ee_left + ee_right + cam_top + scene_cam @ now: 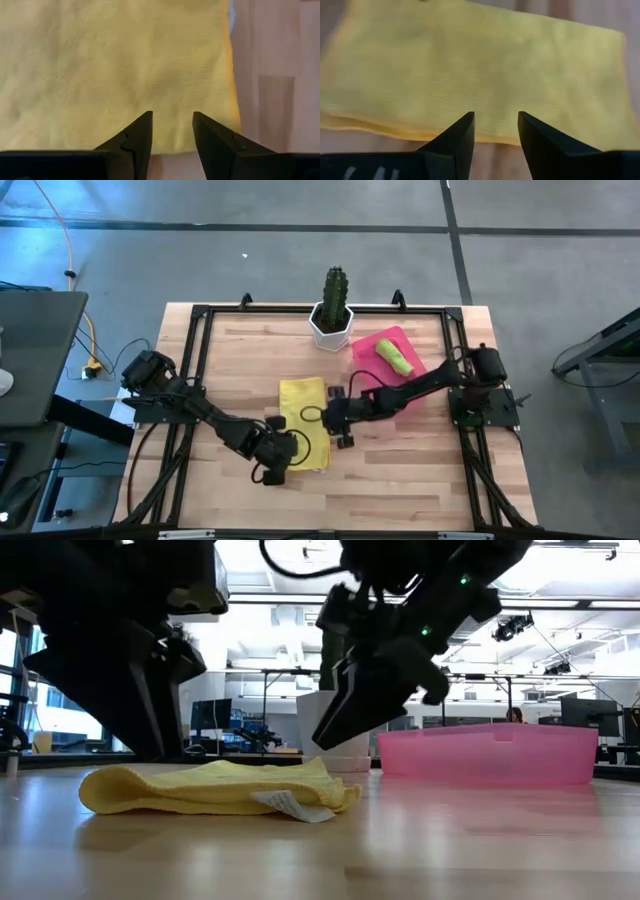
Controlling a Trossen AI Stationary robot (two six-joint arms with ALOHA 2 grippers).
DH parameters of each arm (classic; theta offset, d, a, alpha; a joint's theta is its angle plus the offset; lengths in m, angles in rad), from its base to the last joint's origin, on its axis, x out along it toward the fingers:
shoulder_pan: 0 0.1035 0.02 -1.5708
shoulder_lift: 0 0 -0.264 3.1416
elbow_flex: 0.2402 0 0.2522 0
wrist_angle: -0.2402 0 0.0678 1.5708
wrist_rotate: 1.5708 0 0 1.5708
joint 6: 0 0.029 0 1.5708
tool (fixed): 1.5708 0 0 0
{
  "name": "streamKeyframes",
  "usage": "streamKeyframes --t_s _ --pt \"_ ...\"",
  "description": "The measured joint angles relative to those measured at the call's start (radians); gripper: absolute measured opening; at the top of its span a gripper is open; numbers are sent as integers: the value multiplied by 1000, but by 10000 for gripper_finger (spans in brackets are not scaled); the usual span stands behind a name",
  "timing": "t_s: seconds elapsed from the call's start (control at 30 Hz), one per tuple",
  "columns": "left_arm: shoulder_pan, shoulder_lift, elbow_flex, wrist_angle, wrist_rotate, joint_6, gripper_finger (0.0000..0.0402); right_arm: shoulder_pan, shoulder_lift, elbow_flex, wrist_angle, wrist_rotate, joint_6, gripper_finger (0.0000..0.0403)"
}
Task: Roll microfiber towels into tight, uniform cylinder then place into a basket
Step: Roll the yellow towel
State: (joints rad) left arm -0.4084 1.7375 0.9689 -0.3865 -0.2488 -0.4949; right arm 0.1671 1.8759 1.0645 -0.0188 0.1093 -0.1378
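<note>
The yellow towel is soft, matt cloth with a fine ribbed weave. The worktop is pale wood with a smooth, faintly shiny finish. The pink basket looks like translucent, smooth plastic. The pincer fingers are matt black.

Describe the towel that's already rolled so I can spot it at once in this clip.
Find the white cactus pot at the table's far edge; the pink basket lies just to its right in the high view. Inside it rests the green towel, a small rolled cylinder. The yellow towel, by contrast, lies unrolled on the wood between both arms.
</note>
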Motion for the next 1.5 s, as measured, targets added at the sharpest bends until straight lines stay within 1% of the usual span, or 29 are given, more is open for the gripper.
streamKeyframes --t_s 0.13,0.27,0.5,0.67,0.73,0.83,0.9,1.03,1.17,1.2,1.27,1.37,1.5 --pt "-5 0 -28 54 -8 -6 131 56 0 0 37 -10 10 144" --pt "-8 3 -61 118 -21 -45 131 102 9 0 105 -13 60 144" --pt "-49 17 -72 155 -31 -52 131 156 32 0 121 -20 158 144" --pt "-81 46 -74 174 -26 -52 131 196 65 0 125 -26 200 144" --pt "-94 60 -73 208 -28 -54 131 211 71 0 126 -29 215 144" --pt "-120 66 -71 226 -55 -54 131 239 70 0 132 -22 216 144" --pt "-138 66 -61 228 -77 -52 131 265 68 0 147 -13 180 144" --pt "-172 66 -29 228 -83 -52 131 319 67 0 161 -1 46 144" --pt "-201 66 -12 226 -76 -51 131 357 67 0 159 92 11 144" --pt "-206 66 -12 222 -76 -42 131 362 67 0 159 102 -3 144" --pt "-217 66 -12 200 -76 8 131 366 67 0 158 103 -47 144" --pt "-222 68 -12 170 -83 124 131 363 77 0 159 104 -110 145" --pt "-217 77 -12 139 -112 235 131 342 99 0 162 100 -142 149"
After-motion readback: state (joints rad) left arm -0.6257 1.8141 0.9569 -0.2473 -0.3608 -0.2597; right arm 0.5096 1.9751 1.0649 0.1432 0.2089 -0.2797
